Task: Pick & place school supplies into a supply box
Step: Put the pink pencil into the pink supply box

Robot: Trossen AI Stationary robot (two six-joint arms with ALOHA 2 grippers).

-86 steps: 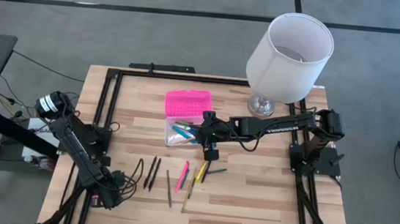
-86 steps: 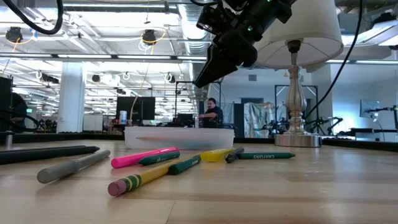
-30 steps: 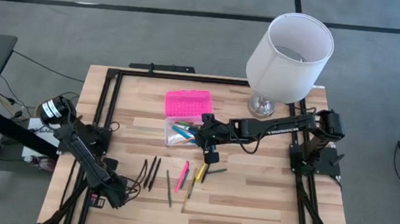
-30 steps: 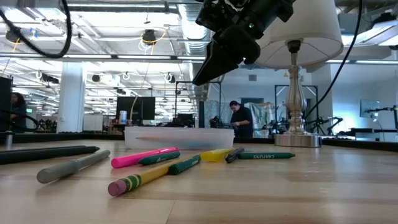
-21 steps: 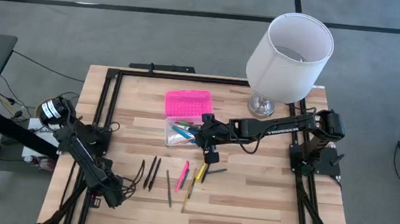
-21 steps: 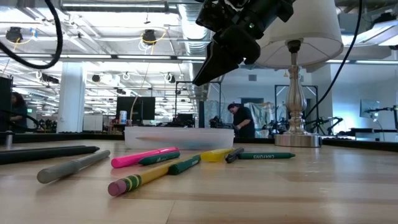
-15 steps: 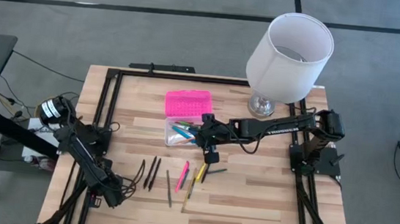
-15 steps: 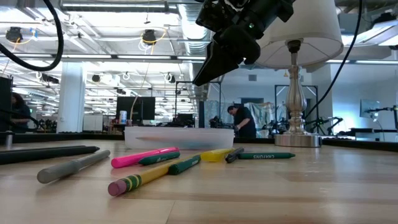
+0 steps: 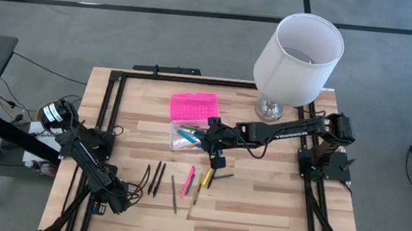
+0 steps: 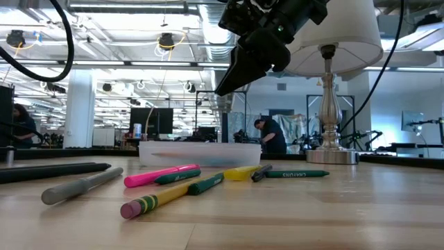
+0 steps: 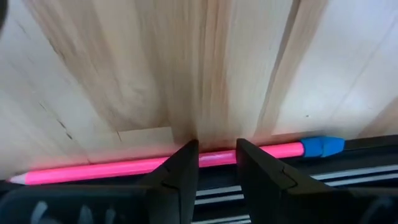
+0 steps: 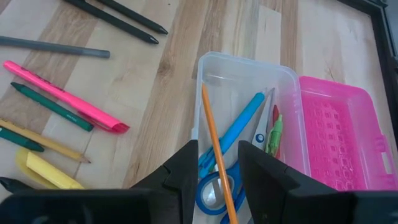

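The supply box is a clear tray [image 9: 187,136] with its pink lid [image 9: 193,107] open behind it. In the tray lie blue-handled scissors [image 12: 214,193], a blue pen [image 12: 239,127] and an orange pencil [image 12: 213,146]. My right gripper [image 12: 217,152] hangs open above the tray, clear of it [image 10: 223,89]. More school supplies lie loose on the table nearer the front [image 9: 184,183]. My left gripper [image 11: 217,149] stands open at the near left corner [image 9: 119,203], over a pink pencil [image 11: 112,167] that lies along the table's edge beside the black frame rail. My left gripper points steeply down at the pink pencil's middle stretch [image 11: 217,157]. Its two fingers stand side by side along the pencil, not across it. The fingertips hide the spot, so I cannot tell whether they touch the pencil, which lies flat.
A white lamp [image 9: 299,56] stands at the far right, its base [image 10: 331,156] beside the box. Black pens [image 9: 157,177], a grey one [image 9: 173,193], a pink highlighter [image 9: 187,182] and a yellow one [image 9: 206,178] lie mid-table. Bare wood stretches to the near right.
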